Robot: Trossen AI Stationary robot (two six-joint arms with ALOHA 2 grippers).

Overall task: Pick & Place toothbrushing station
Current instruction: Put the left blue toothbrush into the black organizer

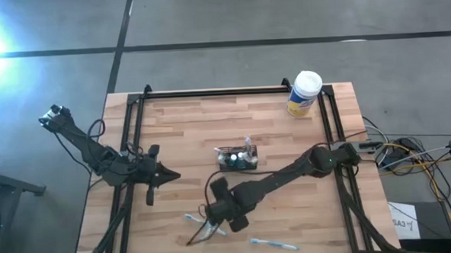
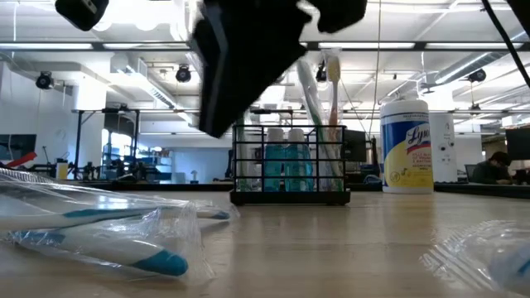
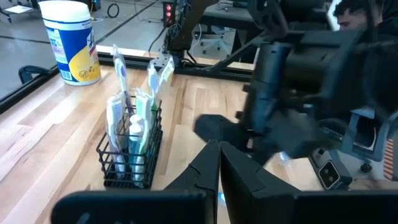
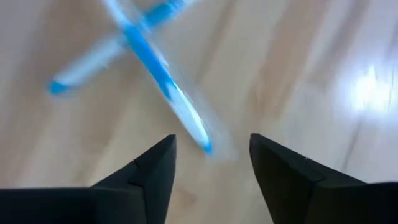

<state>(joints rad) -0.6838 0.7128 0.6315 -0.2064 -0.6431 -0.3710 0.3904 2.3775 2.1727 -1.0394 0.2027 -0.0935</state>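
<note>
The toothbrushing station [image 1: 238, 158], a black wire holder with toothbrushes and tubes standing in it, rests on its base at the table's middle; it also shows in the low view [image 2: 290, 165] and the left wrist view [image 3: 130, 152]. My right gripper [image 4: 211, 149] hangs open above two crossed blue-and-white toothbrushes [image 4: 165, 81] near the table's front edge [image 1: 205, 228], touching neither. A third wrapped toothbrush [image 1: 272, 243] lies to their right. My left gripper [image 1: 170, 175] waits shut, left of the station, holding nothing.
A yellow canister with a white cap [image 1: 306, 93] stands at the far right corner. Black frame rails [image 1: 209, 92] run along the table's far and side edges. Cables [image 1: 410, 153] lie beyond the right edge. Bare wood lies between station and canister.
</note>
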